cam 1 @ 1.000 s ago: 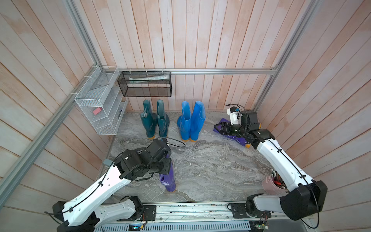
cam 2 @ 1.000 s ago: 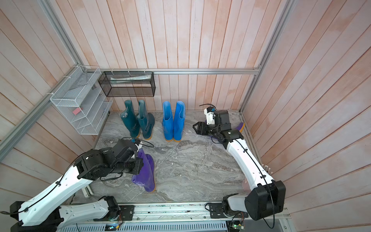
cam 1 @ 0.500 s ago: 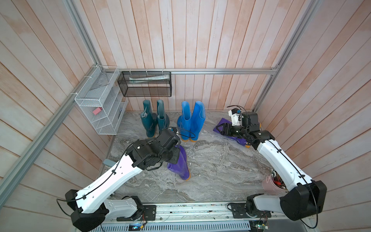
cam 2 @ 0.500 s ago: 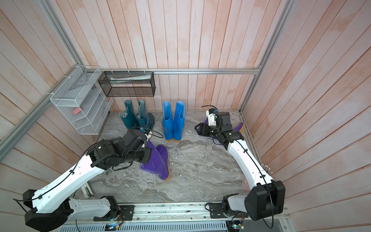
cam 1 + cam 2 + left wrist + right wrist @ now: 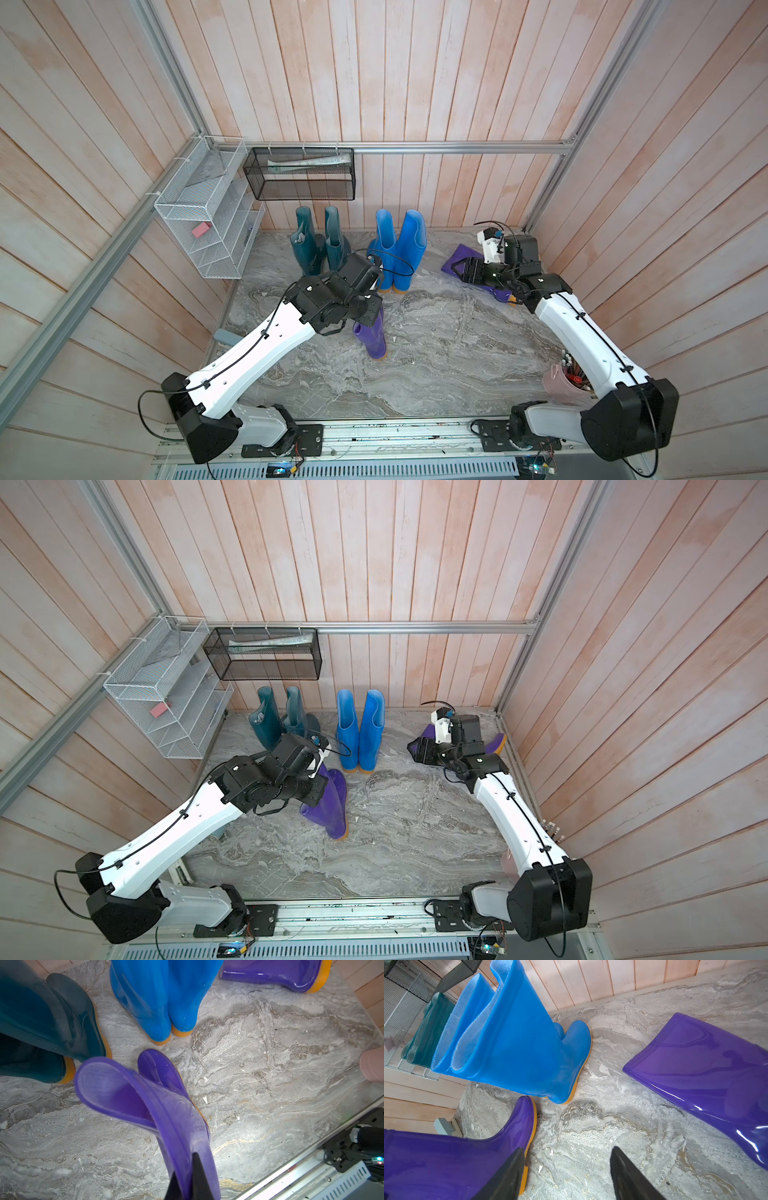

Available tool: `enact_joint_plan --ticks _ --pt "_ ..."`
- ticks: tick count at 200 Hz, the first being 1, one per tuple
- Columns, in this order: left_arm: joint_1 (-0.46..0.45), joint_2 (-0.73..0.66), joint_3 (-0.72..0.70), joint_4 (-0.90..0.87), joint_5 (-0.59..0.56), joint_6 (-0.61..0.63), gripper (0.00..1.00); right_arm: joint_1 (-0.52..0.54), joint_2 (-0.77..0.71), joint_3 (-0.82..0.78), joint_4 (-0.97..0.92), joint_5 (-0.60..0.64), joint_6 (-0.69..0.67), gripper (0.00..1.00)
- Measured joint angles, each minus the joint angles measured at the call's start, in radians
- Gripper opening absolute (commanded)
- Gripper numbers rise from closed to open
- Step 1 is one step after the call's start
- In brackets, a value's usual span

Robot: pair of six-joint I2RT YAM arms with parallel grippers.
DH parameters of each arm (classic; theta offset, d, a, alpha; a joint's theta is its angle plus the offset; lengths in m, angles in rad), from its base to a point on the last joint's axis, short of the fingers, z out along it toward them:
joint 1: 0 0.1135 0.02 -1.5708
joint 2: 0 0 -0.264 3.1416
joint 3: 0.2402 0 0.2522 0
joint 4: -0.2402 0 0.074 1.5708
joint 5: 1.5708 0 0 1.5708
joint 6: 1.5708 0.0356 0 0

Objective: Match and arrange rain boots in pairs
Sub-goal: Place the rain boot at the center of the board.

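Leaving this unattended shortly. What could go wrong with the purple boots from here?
1. The left gripper pinches only the soft top edge of the held purple boot; it could slip or flop over on release.
2. Its toe is close to the blue pair; a swing might topple them.
3. The other purple boot lies on its side near the open right gripper; it may slide rather than stand.

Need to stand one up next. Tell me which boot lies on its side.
The purple boot by the right pincer, shaft flat on the floor. The teal pair, blue pair and the other purple boot, in the left pincer, are sole-down.
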Motion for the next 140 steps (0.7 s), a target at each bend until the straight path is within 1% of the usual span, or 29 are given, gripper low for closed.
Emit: enact_joint_plan --ticks 37,73,105,140 --pt "0.000 0.003 0.000 0.006 0.018 0.039 0.00 -0.002 -0.004 -0.009 0.000 0.000 0.000 0.67" --pt "0.000 0.003 0.000 0.010 0.024 0.046 0.01 -0.005 -0.005 -0.009 0.000 0.000 0.000 0.67" --pt "0.000 0.005 0.002 0.010 0.039 0.045 0.00 -0.005 -0.005 -0.009 0.000 0.000 0.000 0.67" --pt "0.000 0.019 0.063 -0.040 0.042 0.045 0.00 -0.005 -0.005 -0.009 -0.001 0.000 0.000 0.67"
